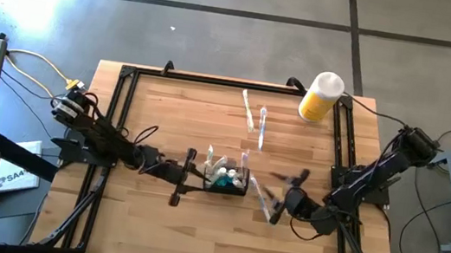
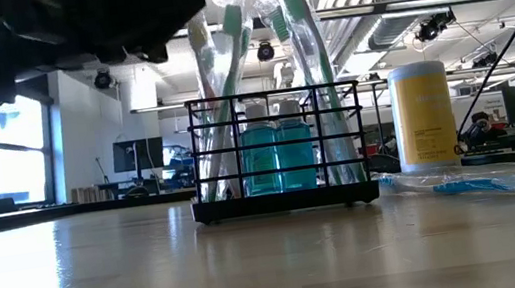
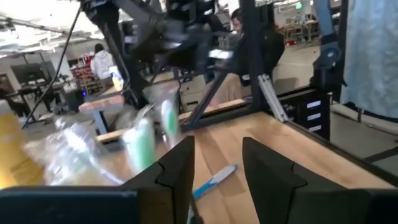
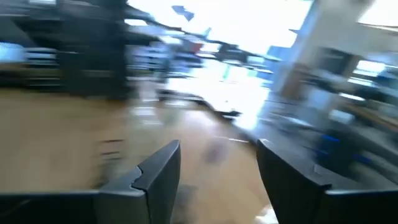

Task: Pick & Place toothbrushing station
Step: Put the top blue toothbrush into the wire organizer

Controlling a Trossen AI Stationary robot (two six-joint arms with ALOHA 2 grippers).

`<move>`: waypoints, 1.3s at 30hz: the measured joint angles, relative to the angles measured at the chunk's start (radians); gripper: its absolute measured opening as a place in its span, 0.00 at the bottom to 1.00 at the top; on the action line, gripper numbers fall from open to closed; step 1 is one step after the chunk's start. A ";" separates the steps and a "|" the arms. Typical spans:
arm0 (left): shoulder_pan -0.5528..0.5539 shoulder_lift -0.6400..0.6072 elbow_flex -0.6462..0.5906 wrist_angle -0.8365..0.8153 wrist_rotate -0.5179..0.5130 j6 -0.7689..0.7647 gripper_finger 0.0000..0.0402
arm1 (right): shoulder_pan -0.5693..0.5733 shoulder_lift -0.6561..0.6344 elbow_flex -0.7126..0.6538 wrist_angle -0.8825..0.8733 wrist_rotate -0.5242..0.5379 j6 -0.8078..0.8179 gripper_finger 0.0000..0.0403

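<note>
Presently the toothbrushing station (image 1: 227, 180), a black wire caddy holding upright wrapped toothbrushes and two teal bottles (image 2: 278, 158), stands on the wooden table (image 1: 165, 119) near its middle, toward the near edge; the left gripper (image 1: 186, 176) lies just left of it, jaws standing apart with nothing between them, as its wrist view confirms; the right gripper (image 1: 278, 201) sits right of the caddy, jaws likewise apart and empty, beside a loose wrapped toothbrush (image 1: 262, 197); two more wrapped toothbrushes (image 1: 254, 118) lie farther back, and a yellow canister with white cap (image 1: 320, 96) stands at the far right. Judged step: approach to grasp. Recommendation: close the right gripper on a loose toothbrush, not on the wire rim; leave the caddy standing, since its tall contents look liable to tip.
</note>
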 joint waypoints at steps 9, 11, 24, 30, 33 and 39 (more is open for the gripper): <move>-0.084 -0.122 0.000 -0.070 -0.064 0.050 0.32 | -0.048 -0.014 0.000 -0.001 0.256 0.066 0.50; -0.105 -0.160 0.000 -0.123 -0.118 0.050 0.32 | -0.094 -0.014 0.000 -0.015 0.242 0.077 0.50; -0.199 -0.404 0.000 -0.544 -0.222 -0.015 0.32 | -0.516 -0.017 0.000 -0.417 -0.248 0.521 0.50; -0.197 -0.430 0.000 -0.641 -0.225 -0.059 0.32 | -0.825 -0.027 0.000 -0.534 -0.761 0.708 0.50; -0.197 -0.429 0.000 -0.654 -0.225 -0.059 0.32 | -0.959 -0.007 0.000 -0.514 -0.911 0.676 0.50; -0.197 -0.429 0.000 -0.656 -0.225 -0.061 0.32 | -1.147 -0.005 0.000 -0.504 -1.037 0.594 0.50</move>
